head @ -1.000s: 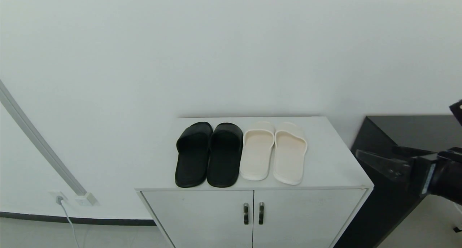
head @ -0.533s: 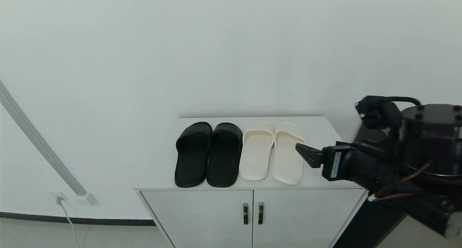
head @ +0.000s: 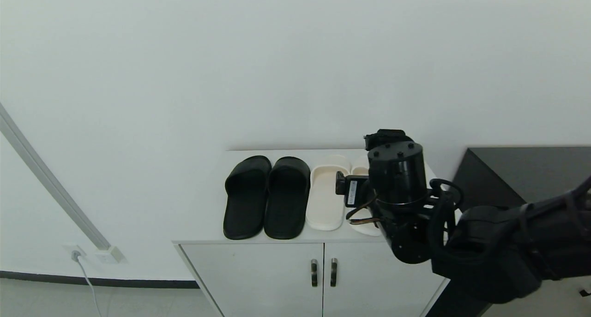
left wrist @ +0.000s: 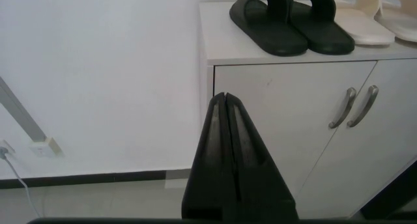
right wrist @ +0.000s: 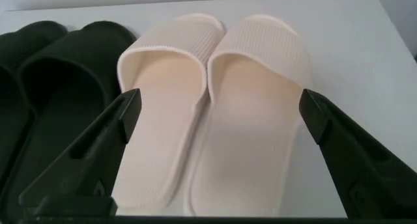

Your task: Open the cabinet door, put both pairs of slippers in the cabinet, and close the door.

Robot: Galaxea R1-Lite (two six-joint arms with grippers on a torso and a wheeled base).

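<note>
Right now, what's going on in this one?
The robot's right claw is open and hangs over the cream slippers, one finger to either side of the pair, not yet gripping them. The black slippers sit beside them, untouched, on top of the white cabinet, whose two doors are both shut. The left claw is shut on nothing, held lower down in front of the cabinet, near its left edge.

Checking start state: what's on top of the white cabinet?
Black rubber slipper pair beside cream rubber slipper pair; in the head view the right arm hides most of the outer cream slipper.
</note>
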